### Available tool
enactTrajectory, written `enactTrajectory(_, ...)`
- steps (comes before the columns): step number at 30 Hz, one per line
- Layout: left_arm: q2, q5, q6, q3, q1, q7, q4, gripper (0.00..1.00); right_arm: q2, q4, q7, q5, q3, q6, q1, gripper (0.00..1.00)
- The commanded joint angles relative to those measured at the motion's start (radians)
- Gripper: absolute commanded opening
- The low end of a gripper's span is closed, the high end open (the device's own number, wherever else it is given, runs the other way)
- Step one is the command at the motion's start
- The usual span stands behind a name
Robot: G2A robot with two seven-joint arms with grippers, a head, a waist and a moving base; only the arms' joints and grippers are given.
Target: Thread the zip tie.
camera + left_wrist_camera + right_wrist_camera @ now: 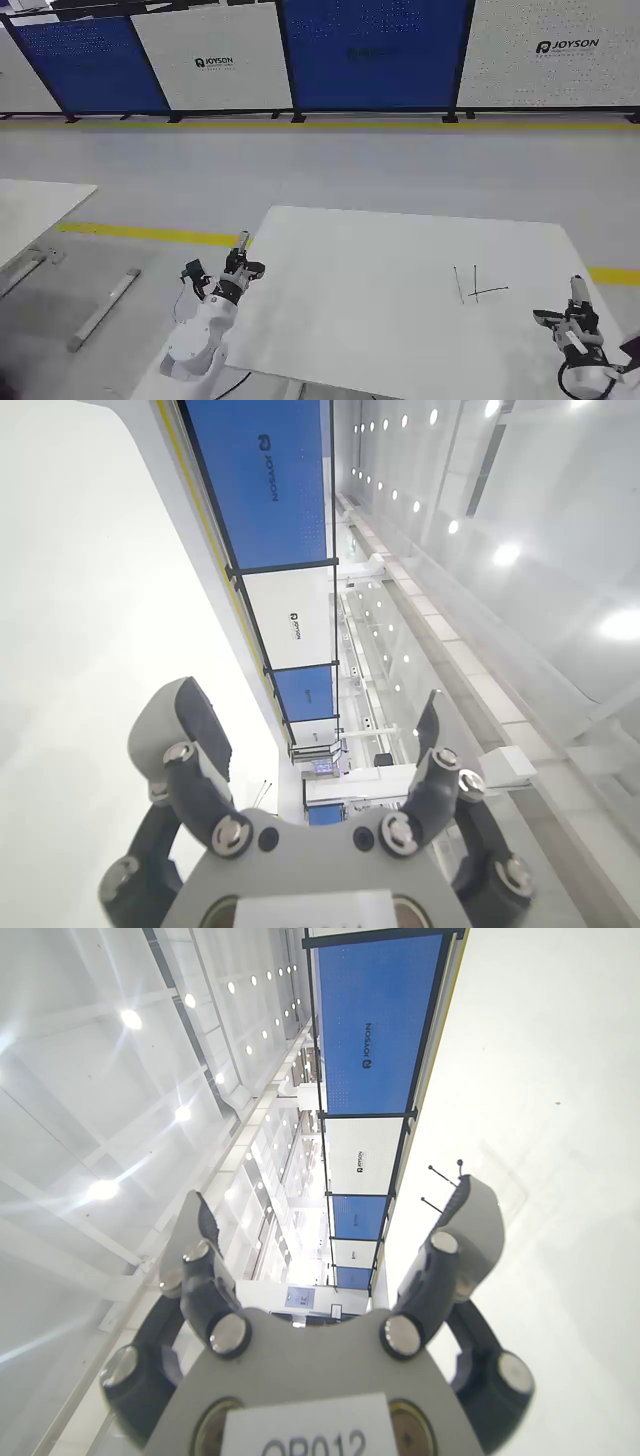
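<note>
1. Thin black plastic zip ties (475,283): three, lying loose and close together on the white rectangular worktop (380,320), toward its right side.
2. Left pincer (248,258): spread, empty, at the worktop's left edge.
3. Right pincer (560,305): spread, empty, near the right edge, apart from the ties.

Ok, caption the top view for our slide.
Zip ties lie on the white table; left gripper and right gripper at opposite edges, both open.

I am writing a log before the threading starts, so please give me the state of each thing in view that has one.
Three thin dark plastic zip ties: lying straight on the white table, not looped, not held; two seem to cross.
Left tool: open, empty, near one side edge of the table.
Right tool: open, empty, near the opposite edge, apart from the ties.
</note>
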Motion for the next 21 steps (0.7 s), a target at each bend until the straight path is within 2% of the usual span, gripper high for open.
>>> enactTrajectory(1,0.000,0.000,0.000,0.000,0.000,0.000,0.000,0.78,0.000,0.000,0.000,0.000,0.000,0.000,0.000,0.78)
enactTrajectory(2,0.000,0.000,0.000,0.000,0.000,0.000,0.000,0.78,0.000,0.000,0.000,0.000,0.000,0.000,0.000,1.00)
enactTrajectory(4,0.000,0.000,0.000,0.000,0.000,0.000,0.000,0.78,0.000,0.000,0.000,0.000,0.000,0.000,0.000,1.00)
enactTrajectory(5,0.000,0.000,0.000,0.000,0.000,0.000,0.000,0.78,0.000,0.000,0.000,0.000,0.000,0.000,0.000,0.78)
enactTrajectory(6,0.000,0.000,0.000,0.000,0.000,0.000,0.000,0.78,0.000,0.000,0.000,0.000,0.000,0.000,0.000,1.00)
enactTrajectory(7,0.000,0.000,0.000,0.000,0.000,0.000,0.000,0.78,0.000,0.000,0.000,0.000,0.000,0.000,0.000,1.00)
enactTrajectory(8,0.000,0.000,0.000,0.000,0.000,0.000,0.000,1.00,0.000,0.000,0.000,0.000,0.000,0.000,0.000,0.78)
enactTrajectory(9,0.000,0.000,0.000,0.000,0.000,0.000,0.000,0.78,0.000,0.000,0.000,0.000,0.000,0.000,0.000,1.00)
enactTrajectory(10,0.000,0.000,0.000,0.000,0.000,0.000,0.000,1.00,0.000,0.000,0.000,0.000,0.000,0.000,0.000,0.78)
enactTrajectory(11,0.000,0.000,0.000,0.000,0.000,0.000,0.000,0.78,0.000,0.000,0.000,0.000,0.000,0.000,0.000,1.00)
enactTrajectory(12,0.000,0.000,0.000,0.000,0.000,0.000,0.000,1.00,0.000,0.000,0.000,0.000,0.000,0.000,0.000,0.78)
enactTrajectory(13,0.000,0.000,0.000,0.000,0.000,0.000,0.000,0.78,0.000,0.000,0.000,0.000,0.000,0.000,0.000,0.78)
enactTrajectory(14,0.000,0.000,0.000,0.000,0.000,0.000,0.000,1.00,0.000,0.000,0.000,0.000,0.000,0.000,0.000,0.78)
enactTrajectory(15,0.000,0.000,0.000,0.000,0.000,0.000,0.000,0.78,0.000,0.000,0.000,0.000,0.000,0.000,0.000,0.78)
enactTrajectory(16,0.000,0.000,0.000,0.000,0.000,0.000,0.000,1.00,0.000,0.000,0.000,0.000,0.000,0.000,0.000,0.78)
enactTrajectory(17,0.000,0.000,0.000,0.000,0.000,0.000,0.000,0.78,0.000,0.000,0.000,0.000,0.000,0.000,0.000,0.78)
enactTrajectory(18,0.000,0.000,0.000,0.000,0.000,0.000,0.000,1.00,0.000,0.000,0.000,0.000,0.000,0.000,0.000,1.00)
enactTrajectory(19,0.000,0.000,0.000,0.000,0.000,0.000,0.000,1.00,0.000,0.000,0.000,0.000,0.000,0.000,0.000,0.78)
enactTrajectory(20,0.000,0.000,0.000,0.000,0.000,0.000,0.000,1.00,0.000,0.001,0.000,-0.002,0.000,0.001,0.001,1.00)
enactTrajectory(21,0.000,0.000,0.000,0.000,0.000,0.000,0.000,1.00,0.000,0.002,0.001,-0.005,0.000,0.004,0.002,1.00)
